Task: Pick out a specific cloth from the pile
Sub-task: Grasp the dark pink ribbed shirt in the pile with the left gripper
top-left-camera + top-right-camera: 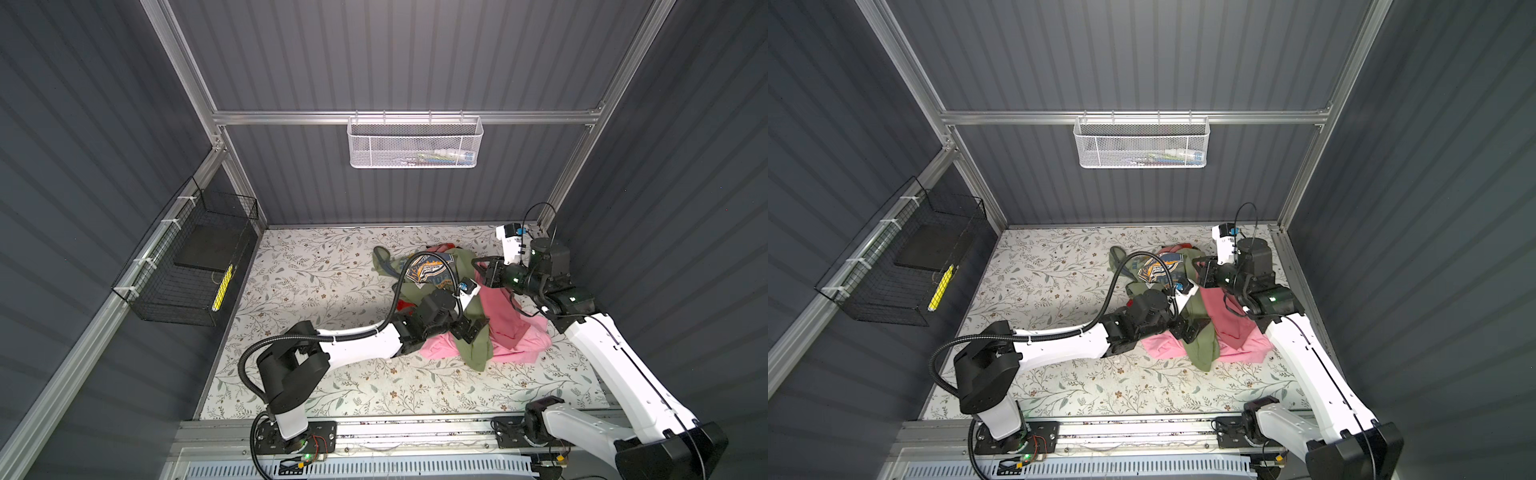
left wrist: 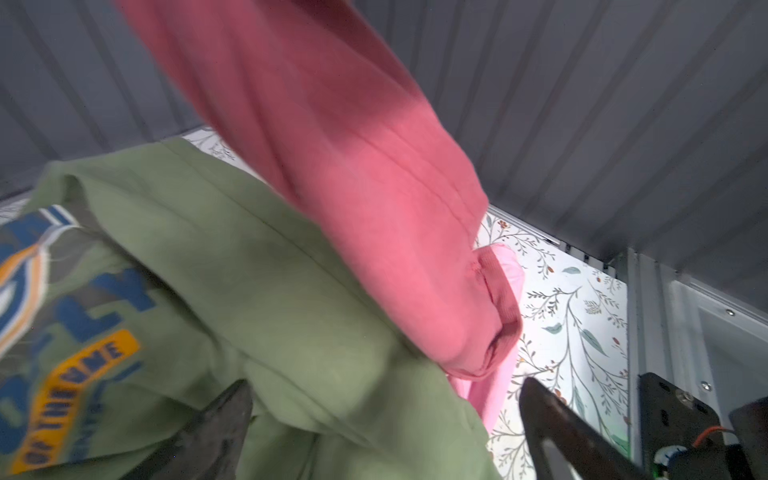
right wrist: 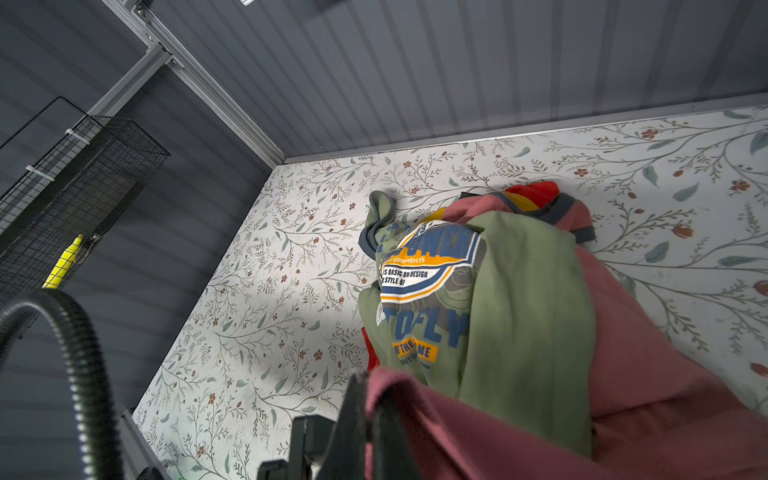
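Salmon-pink cloth (image 1: 500,316) hangs from the right gripper (image 3: 369,415), whose jaws are clamped tight on one bunched edge of it. In both top views it slopes down from that raised grip onto the right side of the pile (image 1: 473,353), in the right half of the floral table (image 1: 311,291). Its lower end rests across the lighter bright pink cloth (image 1: 528,345), which is spread flat beneath it. The olive T-shirt (image 3: 519,311), with its blue, white and orange print, lies just beside the lifted cloth and partly over it. A red cloth (image 3: 536,193) peeks out at the far edge of the heap. The left gripper (image 2: 386,415) moves well above the olive T-shirt with its jaws spread wide, gripping nothing. In the left wrist view, green fabric fills the gap between its fingers (image 2: 220,428), and the salmon-pink sleeve end droops just beyond them.
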